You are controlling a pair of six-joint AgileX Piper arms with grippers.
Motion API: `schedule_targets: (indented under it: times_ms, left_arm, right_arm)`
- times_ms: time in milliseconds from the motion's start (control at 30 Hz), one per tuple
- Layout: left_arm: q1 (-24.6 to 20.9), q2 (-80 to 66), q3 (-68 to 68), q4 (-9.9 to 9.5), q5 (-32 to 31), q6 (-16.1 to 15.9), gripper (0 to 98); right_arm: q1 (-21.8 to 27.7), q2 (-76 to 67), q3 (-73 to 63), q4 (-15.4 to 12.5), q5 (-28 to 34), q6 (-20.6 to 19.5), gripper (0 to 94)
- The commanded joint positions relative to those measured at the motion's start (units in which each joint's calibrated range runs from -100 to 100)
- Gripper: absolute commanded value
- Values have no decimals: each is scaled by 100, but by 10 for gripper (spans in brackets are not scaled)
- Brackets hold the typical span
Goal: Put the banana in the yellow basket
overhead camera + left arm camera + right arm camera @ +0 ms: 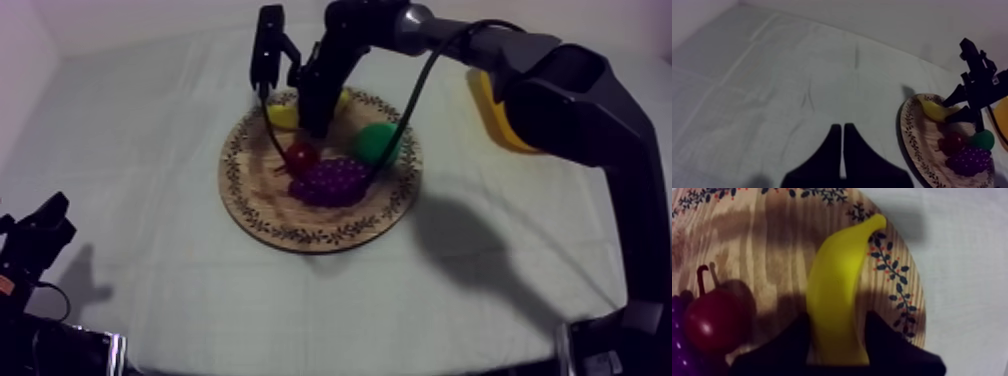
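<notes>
The yellow banana (283, 117) (839, 288) lies on the round wooden board (300, 225) (772, 248), along its far rim. My right gripper (312, 125) (837, 338) reaches down onto it, one black finger (792, 343) on each side, and it is closing but not yet shut on the banana, which still rests on the wood. The left wrist view shows the same gripper (967, 112) over the banana (934, 111). The yellow basket (500, 125) stands at the table's right, partly behind the right arm. My left gripper (45, 225) (843, 150) rests low at the left, shut on nothing.
Also on the board are a small red fruit (301, 155) (714, 320), a purple bunch of grapes (330, 182) and a green pear (377, 142), all just in front of the banana. Bare cloth stretches between the board and the left gripper.
</notes>
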Motion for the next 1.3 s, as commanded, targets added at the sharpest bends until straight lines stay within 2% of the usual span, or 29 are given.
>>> schedule_targets:
  times_ms: [0,200,633,1067,1267]
  left_arm:
    - [1,-1,1,-2,1,0,1]
    - [1,-1,1,-2,1,0,1]
    - [1,-1,1,-2,1,0,1]
    - [1,-1,1,-2,1,3,1]
    - [1,-1,1,-2,1,1,1]
  right_arm:
    - [0,30,-36,-3,13,-3,302]
    - [2,133,-38,26,24,14,294]
    - [84,-179,234,-77,104,48,143]
    - [491,-2236,1729,-170,-157,1,122]
    - [848,-3283,2212,-241,-173,-189,145]
